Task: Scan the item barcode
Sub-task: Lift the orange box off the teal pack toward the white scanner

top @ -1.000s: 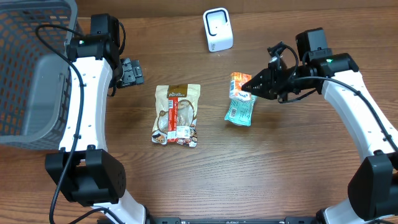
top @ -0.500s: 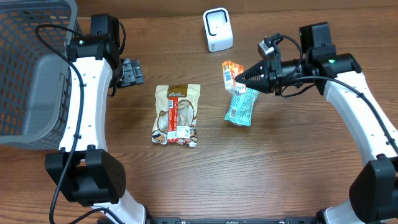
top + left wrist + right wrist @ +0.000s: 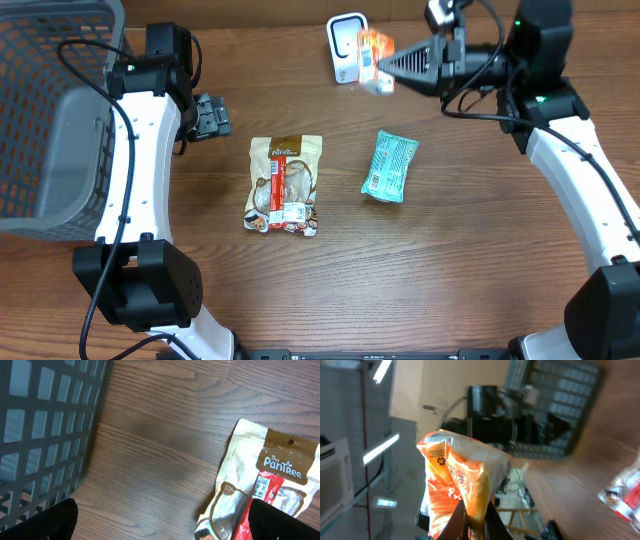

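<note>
The basket (image 3: pixel 45 130), a grey grid-walled bin, stands at the far left edge of the table (image 3: pixel 450 280). From overhead its inside shows only grid walls and floor. In the left wrist view one wall of it (image 3: pixel 45 425) fills the left side, standing on the wood.

Two things lie flat on the dark wood-grain table. A cream and brown pouch (image 3: pixel 285 183), printed "The PanTree" (image 3: pixel 265 485), is near the middle. A teal packet (image 3: pixel 388 166) is to its right, well apart from it. A white scanner (image 3: pixel 345 45) stands upright at the far edge.

The right gripper (image 3: pixel 390 62) has its fingers pressed together, pinching the orange packet (image 3: pixel 375 52). It holds the packet off the table, just beside the scanner's right side. In the right wrist view the packet (image 3: pixel 457 477) stands up from the fingertips.

The left gripper (image 3: pixel 212 115) hangs between basket and pouch with its fingers (image 3: pixel 45 520) spread wide, holding nothing.

Behind the packet, the right wrist view shows a blurred room with pale walls and strip lights.
</note>
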You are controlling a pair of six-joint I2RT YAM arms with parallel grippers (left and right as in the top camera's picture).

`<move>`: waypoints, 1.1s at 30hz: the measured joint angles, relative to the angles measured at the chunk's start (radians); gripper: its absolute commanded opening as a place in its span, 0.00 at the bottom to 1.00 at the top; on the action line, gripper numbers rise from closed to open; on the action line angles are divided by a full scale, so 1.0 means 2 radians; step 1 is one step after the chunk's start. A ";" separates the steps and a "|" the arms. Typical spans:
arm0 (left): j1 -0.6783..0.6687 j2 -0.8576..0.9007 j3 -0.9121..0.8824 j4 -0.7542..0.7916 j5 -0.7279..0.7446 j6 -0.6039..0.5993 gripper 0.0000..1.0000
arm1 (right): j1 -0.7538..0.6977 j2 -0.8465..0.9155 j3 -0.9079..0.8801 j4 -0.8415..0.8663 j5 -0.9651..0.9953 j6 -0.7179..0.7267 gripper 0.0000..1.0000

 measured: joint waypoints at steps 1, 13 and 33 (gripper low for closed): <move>0.000 0.000 0.000 0.000 0.000 0.000 1.00 | 0.000 -0.001 0.000 0.035 -0.001 0.027 0.04; 0.000 0.000 0.000 0.000 0.000 0.000 1.00 | 0.000 -0.009 0.001 0.302 -0.024 0.275 0.04; 0.000 0.000 0.000 0.000 0.000 0.000 0.99 | 0.000 -0.022 0.001 0.530 -0.027 0.388 0.04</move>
